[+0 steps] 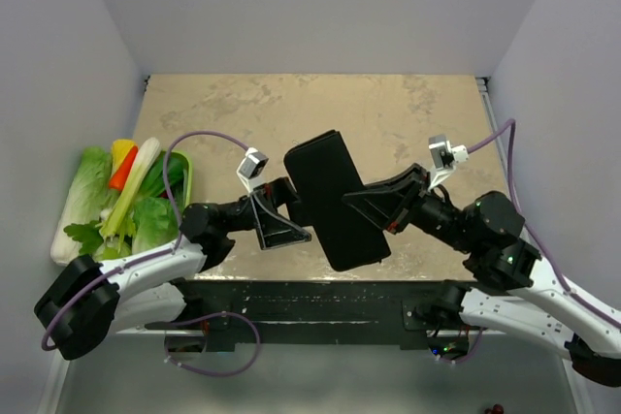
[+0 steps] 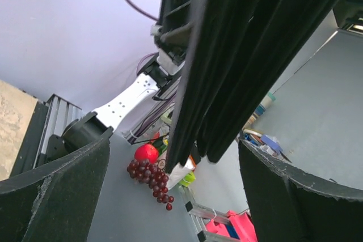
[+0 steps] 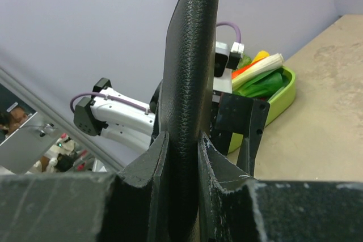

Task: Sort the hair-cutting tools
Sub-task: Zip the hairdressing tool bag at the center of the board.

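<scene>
Fingers [image 3: 142, 179] of right arm pinch pebbled black case [image 3: 190, 83], seemingly folded.

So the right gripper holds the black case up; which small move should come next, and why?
Probably close the left gripper on the black case. The right gripper pinches its edge, while the left fingers stand wide apart around it, so the case cannot yet be pulled open.

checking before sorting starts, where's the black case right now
In the top view the black case is at the centre, clamped in the right end effector on its right side, with the left end effector open around its left edge.
</scene>
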Controlling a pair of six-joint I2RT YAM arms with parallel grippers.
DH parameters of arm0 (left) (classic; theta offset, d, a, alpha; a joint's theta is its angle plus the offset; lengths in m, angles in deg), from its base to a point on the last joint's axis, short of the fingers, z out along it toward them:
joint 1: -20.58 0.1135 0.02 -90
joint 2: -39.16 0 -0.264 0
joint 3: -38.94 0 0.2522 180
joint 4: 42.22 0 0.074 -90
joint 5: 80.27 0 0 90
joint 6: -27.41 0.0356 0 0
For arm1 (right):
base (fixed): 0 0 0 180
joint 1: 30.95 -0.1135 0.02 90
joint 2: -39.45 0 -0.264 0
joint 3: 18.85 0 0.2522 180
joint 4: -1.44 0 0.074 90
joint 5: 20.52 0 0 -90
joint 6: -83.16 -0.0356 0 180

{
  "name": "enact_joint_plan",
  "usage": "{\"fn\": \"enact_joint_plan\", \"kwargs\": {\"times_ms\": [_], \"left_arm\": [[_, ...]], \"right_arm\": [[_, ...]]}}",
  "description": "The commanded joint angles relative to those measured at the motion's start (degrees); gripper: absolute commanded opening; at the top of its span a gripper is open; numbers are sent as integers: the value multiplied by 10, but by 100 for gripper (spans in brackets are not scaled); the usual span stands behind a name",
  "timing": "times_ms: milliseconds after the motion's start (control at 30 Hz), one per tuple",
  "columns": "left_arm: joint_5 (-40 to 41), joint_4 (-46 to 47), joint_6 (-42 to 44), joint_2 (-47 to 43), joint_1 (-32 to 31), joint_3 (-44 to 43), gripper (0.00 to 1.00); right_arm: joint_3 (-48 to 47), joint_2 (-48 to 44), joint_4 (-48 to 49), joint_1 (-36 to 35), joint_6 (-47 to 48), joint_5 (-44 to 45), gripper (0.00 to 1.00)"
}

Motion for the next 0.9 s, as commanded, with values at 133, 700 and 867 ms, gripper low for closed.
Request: {"fn": "enact_joint_plan", "kwargs": {"times_ms": [133,700,867], "left_arm": [[-5,341,-14,-6,-3,-39,99],[-15,292,2,1,-3,-57,47],[-23,261,12,3,-4,-68,15]], "right_arm": [[35,7,135,-1,-28,-5,0],[75,25,175,-2,-9,31,0],[65,27,156,-3,3,11,0]]}}
